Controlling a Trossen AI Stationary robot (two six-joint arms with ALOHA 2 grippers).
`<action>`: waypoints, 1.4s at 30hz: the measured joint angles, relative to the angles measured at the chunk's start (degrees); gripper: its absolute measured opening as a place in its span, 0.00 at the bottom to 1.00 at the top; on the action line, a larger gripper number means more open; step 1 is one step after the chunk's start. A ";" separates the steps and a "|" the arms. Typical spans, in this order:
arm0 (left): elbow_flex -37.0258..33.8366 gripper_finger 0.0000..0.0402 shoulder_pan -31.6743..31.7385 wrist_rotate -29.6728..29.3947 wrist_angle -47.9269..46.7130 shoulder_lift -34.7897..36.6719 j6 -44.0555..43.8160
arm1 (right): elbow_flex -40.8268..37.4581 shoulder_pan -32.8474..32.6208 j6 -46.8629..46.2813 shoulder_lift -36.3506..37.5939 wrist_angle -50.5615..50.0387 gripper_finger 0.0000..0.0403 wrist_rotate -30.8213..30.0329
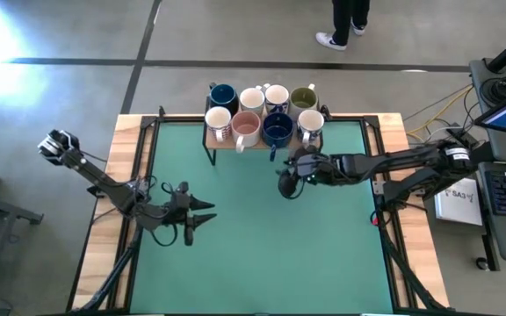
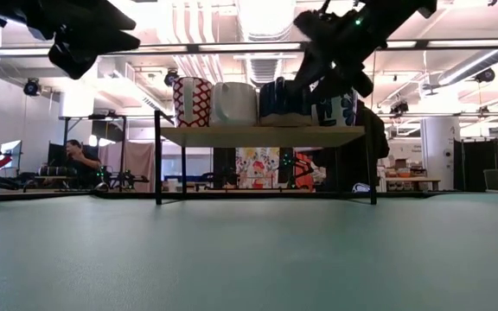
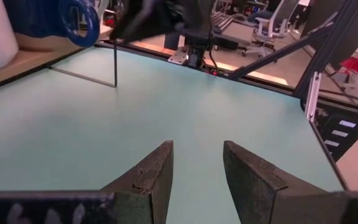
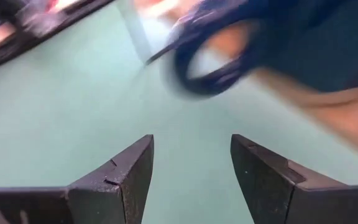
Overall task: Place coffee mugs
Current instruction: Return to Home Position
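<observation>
Over the table, seen from above, all eight coffee mugs stand in two close rows on the shelf at twelve o'clock of the green mat, packed tight, I judge, so the board takes them all. My right gripper hangs just at six o'clock of the front dark blue mug. My left gripper waits well apart at eight o'clock.

At table height, the shelf's board carries the front row, a patterned mug at its nine o'clock end. My right gripper hangs before the three o'clock end, above the board.

Past my left wrist, my fingers are parted over bare mat, holding nothing.

Past my right wrist, my fingers are likewise spread and empty, a blurred blue handle close ahead. With every mug shelved, I judge only the trip home remains.
</observation>
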State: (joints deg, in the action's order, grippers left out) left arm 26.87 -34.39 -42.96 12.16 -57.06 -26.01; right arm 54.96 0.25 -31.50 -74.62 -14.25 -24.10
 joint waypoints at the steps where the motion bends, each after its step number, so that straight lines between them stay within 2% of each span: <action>1: 0.00 0.31 0.00 0.00 -0.72 0.87 -0.01 | 0.00 0.02 1.40 0.32 -0.42 0.50 3.54; 4: 0.00 0.31 0.00 0.02 -4.36 4.27 -0.02 | 0.00 0.02 4.97 1.40 -1.88 0.50 13.38; 7: 0.00 0.31 0.00 0.00 -7.92 7.67 -0.03 | 0.00 0.00 7.10 2.70 -4.49 0.50 17.69; 11: 0.00 0.31 0.00 -0.04 -11.34 11.87 0.08 | -0.26 0.04 9.35 5.67 -9.10 0.50 18.00; 17: 0.00 0.31 0.00 -1.16 -15.37 16.43 1.10 | -4.96 0.13 11.48 12.29 -8.78 0.50 17.60; 27: 0.00 0.31 -0.01 -8.95 -15.71 18.84 7.93 | -18.64 0.13 11.58 22.65 3.81 0.50 16.64; 35: 0.00 0.31 -0.02 -9.78 -15.82 19.04 7.97 | -28.12 0.15 11.58 30.34 12.80 0.50 16.55; 42: 0.00 0.31 -0.02 -11.76 -15.84 19.13 7.99 | -35.12 0.15 11.62 36.36 16.33 0.50 16.00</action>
State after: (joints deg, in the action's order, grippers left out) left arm 26.87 -34.41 -54.72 -3.68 -37.93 -18.02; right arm 19.84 0.40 -19.88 -38.26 2.08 -8.10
